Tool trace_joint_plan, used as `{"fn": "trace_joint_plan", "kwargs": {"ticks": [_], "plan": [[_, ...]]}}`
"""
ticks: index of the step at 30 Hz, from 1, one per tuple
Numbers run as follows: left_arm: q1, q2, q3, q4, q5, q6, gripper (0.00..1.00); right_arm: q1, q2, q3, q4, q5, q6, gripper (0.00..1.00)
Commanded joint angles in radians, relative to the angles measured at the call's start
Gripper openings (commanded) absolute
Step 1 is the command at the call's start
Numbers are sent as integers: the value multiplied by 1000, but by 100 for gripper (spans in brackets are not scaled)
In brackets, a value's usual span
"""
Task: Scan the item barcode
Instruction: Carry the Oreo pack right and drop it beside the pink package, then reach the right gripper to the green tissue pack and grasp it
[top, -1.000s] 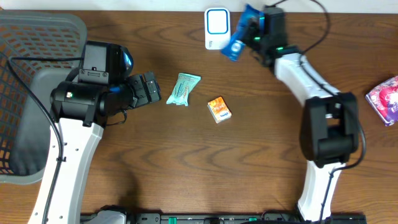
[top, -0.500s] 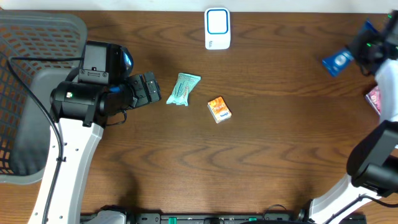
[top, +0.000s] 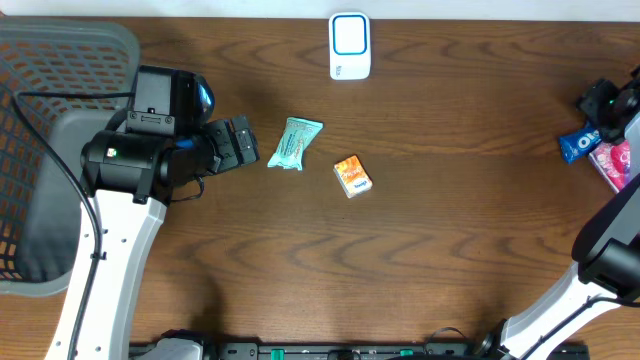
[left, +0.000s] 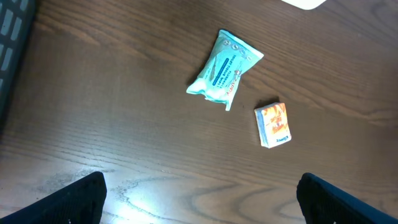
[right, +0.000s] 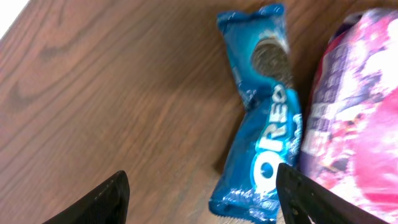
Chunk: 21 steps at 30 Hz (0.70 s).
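Oreo packet (right: 267, 143) lying flat on the wooden surface (right: 93, 93), touching a pink bag (right: 354, 112), below the right hand (right: 200, 186), which is spread wide and holds nothing; it looks light, crinkly and slippery, best pinched across its narrow middle.

White scanner (top: 350, 45) top centre of worktop (top: 450, 250). Teal packet (top: 295, 143), orange box (top: 352, 176) mid-worktop, near, apart. Left gripper (top: 240, 143) beside teal packet. Blue packet (top: 579, 145) against pink packet (top: 620, 165) at right edge, right gripper (top: 604, 108) next to it.
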Motion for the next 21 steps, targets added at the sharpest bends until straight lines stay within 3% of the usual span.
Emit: {"fn": "trace_joint_plan", "kwargs": {"ticks": [1,12,17,21], "plan": [[3,0,7,-3,-10,13,98,16,-29,8,0,-119,-46,70],[3,0,7,-2,-10,13,98,177,-133,8,-79,-661,-97,68],[3,0,7,-3,-10,13,98,338,-115,6,-193,-671,-180,64],[3,0,7,-3,-10,13,98,482,-93,6,-214,-639,-166,63]]}}
